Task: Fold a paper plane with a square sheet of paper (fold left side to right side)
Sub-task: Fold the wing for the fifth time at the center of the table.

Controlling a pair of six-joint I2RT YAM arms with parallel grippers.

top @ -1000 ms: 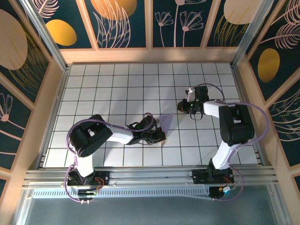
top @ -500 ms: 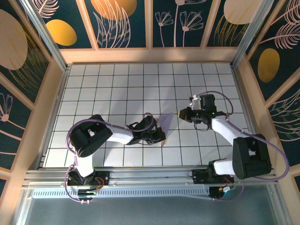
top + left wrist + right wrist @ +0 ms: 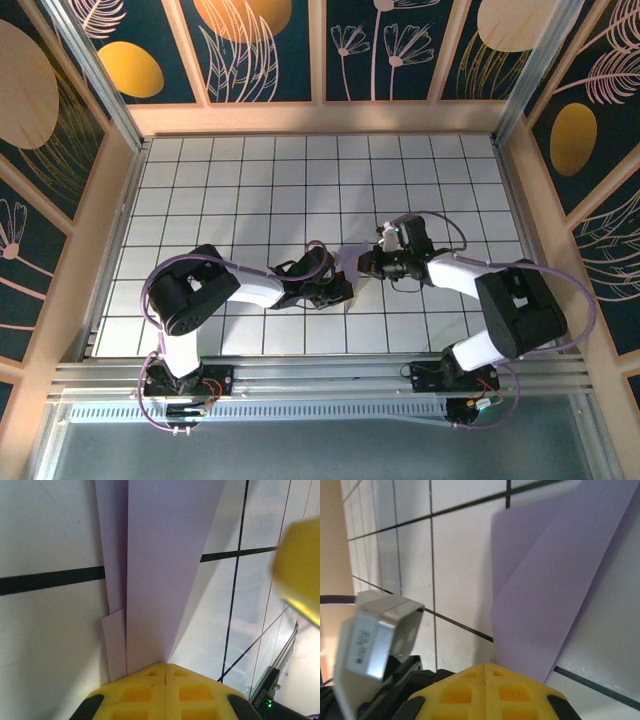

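Top view: the white tiled table (image 3: 200,180) held the purple sheet of paper (image 3: 350,262), folded, a bit toward 6 o'clock from the middle of the table; the left end effector (image 3: 338,290) sat at the paper's 7 o'clock side, touching it; the right end effector (image 3: 366,265) sat at the paper's 3 o'clock side, right up against it; the two arms reached in from 9 o'clock and 3 o'clock.

Left wrist view: the left end effector (image 3: 165,667) had its yellow fingers pressed tight together on the narrow end of the sheet of paper (image 3: 170,565); the paper ran up toward 12 o'clock, getting wider, with a long crease and a thin flap on its 9 o'clock side; a blurry yellow shape (image 3: 300,570) showed at 3 o'clock.

Right wrist view: the right end effector (image 3: 487,667) had its yellow fingers closed; the sheet of paper (image 3: 545,600) came down from 1 o'clock to the fingertips, with one layer over another; I could not tell if the fingers pinched it.
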